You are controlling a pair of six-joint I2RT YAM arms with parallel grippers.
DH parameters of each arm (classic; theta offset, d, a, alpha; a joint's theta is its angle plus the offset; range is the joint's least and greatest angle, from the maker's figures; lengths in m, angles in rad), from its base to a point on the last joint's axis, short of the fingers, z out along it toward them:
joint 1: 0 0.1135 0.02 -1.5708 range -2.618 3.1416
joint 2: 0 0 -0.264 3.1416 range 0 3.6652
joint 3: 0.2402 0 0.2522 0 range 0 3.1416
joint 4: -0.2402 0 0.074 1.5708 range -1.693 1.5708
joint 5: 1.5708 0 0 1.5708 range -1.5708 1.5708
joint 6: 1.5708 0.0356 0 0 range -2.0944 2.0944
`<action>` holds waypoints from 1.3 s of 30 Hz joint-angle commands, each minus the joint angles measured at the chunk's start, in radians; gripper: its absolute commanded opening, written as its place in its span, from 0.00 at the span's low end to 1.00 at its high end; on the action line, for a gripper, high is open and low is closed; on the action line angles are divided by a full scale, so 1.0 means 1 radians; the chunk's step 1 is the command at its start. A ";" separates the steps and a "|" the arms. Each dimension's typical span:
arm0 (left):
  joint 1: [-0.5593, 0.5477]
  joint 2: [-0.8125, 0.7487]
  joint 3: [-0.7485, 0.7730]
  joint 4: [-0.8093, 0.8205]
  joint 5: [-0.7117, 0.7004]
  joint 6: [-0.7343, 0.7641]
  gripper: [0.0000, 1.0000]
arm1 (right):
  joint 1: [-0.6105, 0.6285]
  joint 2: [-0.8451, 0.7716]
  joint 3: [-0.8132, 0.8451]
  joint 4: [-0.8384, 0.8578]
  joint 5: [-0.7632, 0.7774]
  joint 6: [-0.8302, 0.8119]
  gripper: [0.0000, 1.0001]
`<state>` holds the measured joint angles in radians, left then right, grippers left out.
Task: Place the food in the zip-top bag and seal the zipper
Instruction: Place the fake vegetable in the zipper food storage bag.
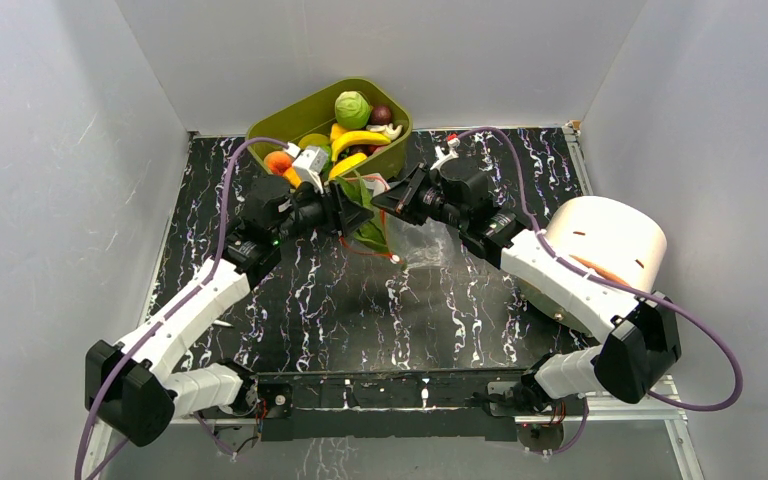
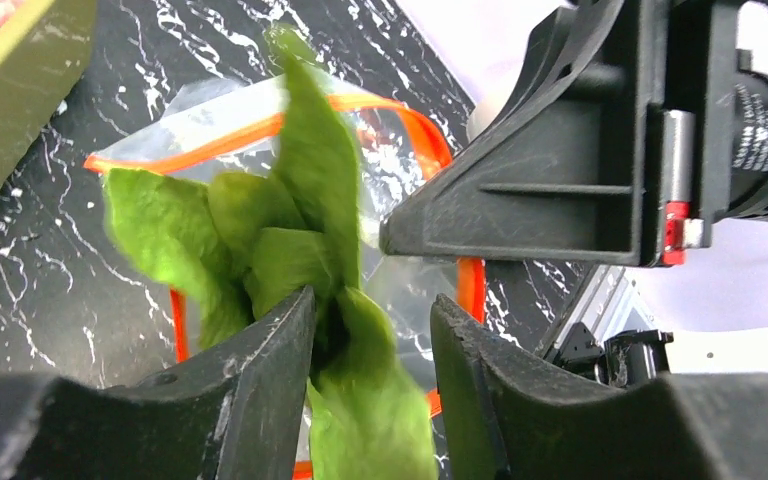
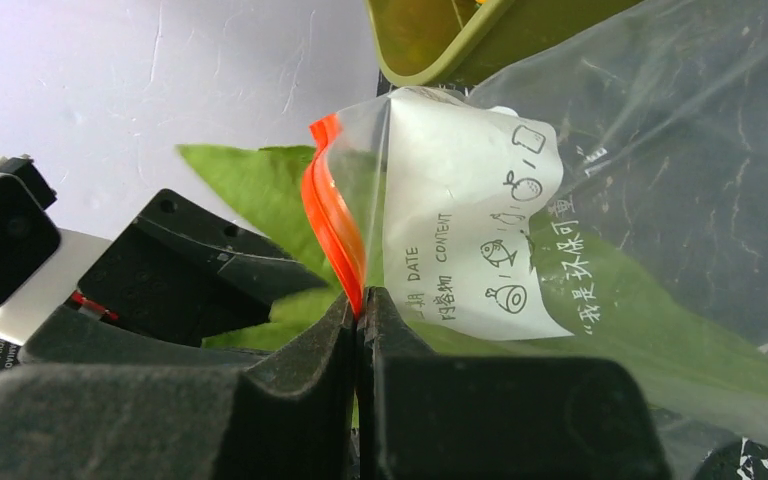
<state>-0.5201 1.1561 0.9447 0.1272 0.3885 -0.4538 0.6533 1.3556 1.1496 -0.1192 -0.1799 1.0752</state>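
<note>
In the left wrist view, the left fingers (image 2: pixel 260 390) are standing apart at the bottom of the frame, with the stalk end of the green leaf (image 2: pixel 305 215) running between them. The leaf is lying against the finger on the frame's left, while a dark gap is showing between it and the other finger. Its blades are spreading upward over the mouth of the zip-top bag (image 2: pixel 210 110). There the zipper (image 2: pixel 250 135) is looping in an orange ring, so the mouth is gaping open.

The right wrist view is showing what that view is hiding. The right fingers (image 3: pixel 300 390) are pressing together at lower centre, pinching the zipper where it is folding into a sharp orange edge. The bag's white label (image 3: pixel 460 230) is rising from the pinch. Clear film is spreading toward the right of the frame, with the green of the leaf showing through it.

Only the top view is giving the wider layout. The olive tub (image 1: pixel 295 112) is sitting at upper centre of the marbled worktop (image 1: pixel 360 310), holding the cabbage (image 1: pixel 352 106), the purple ball (image 1: pixel 381 114) and the banana (image 1: pixel 358 140). Both sets of fingers are crowding together just below the tub, too tightly to read their opening from there. The bag is hanging as a crinkled clear patch beneath them.
</note>
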 commanded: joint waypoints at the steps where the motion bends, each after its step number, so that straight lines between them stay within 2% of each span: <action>1: -0.004 -0.042 0.031 -0.047 -0.024 -0.002 0.42 | 0.006 -0.055 0.013 0.073 0.007 0.007 0.00; 4: -0.004 -0.057 0.025 -0.028 -0.035 0.005 0.18 | 0.005 -0.056 0.008 0.094 -0.009 0.021 0.00; 6: -0.004 -0.056 0.020 -0.006 -0.028 -0.005 0.13 | 0.008 -0.055 -0.009 0.129 -0.036 0.033 0.00; 9: -0.004 -0.035 0.007 0.027 -0.014 -0.020 0.08 | 0.010 -0.054 -0.021 0.176 -0.069 0.031 0.00; 12: -0.004 -0.004 0.010 -0.036 -0.059 0.001 0.07 | 0.017 -0.058 0.010 0.136 -0.060 -0.004 0.00; 16: -0.004 0.025 0.009 -0.075 -0.094 0.022 0.07 | 0.022 -0.060 0.026 0.107 -0.080 -0.036 0.00; 20: -0.004 0.058 0.017 -0.051 -0.061 0.008 0.08 | 0.033 -0.053 0.013 0.115 -0.104 -0.035 0.00; 22: -0.004 0.056 0.030 -0.017 0.003 -0.040 0.18 | 0.034 -0.049 0.012 0.111 -0.098 -0.055 0.00; 23: -0.004 0.044 0.035 -0.016 0.009 -0.046 0.29 | 0.033 -0.052 0.016 0.104 -0.089 -0.065 0.00; 25: -0.004 0.014 0.054 -0.042 0.011 -0.049 0.42 | 0.032 -0.056 0.028 0.071 -0.063 -0.089 0.00; 28: -0.004 -0.040 0.096 -0.151 -0.017 -0.027 0.54 | 0.026 -0.063 0.035 0.025 -0.037 -0.110 0.00; 33: -0.004 -0.146 0.167 -0.332 -0.083 0.030 0.60 | 0.012 -0.104 0.013 0.013 0.018 -0.098 0.00; 39: -0.004 -0.264 0.181 -0.414 -0.118 0.032 0.67 | 0.004 -0.117 0.007 0.034 0.041 -0.072 0.00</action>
<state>-0.5205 0.9623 1.0958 -0.1921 0.2974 -0.4389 0.6674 1.2793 1.1313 -0.1516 -0.1783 0.9943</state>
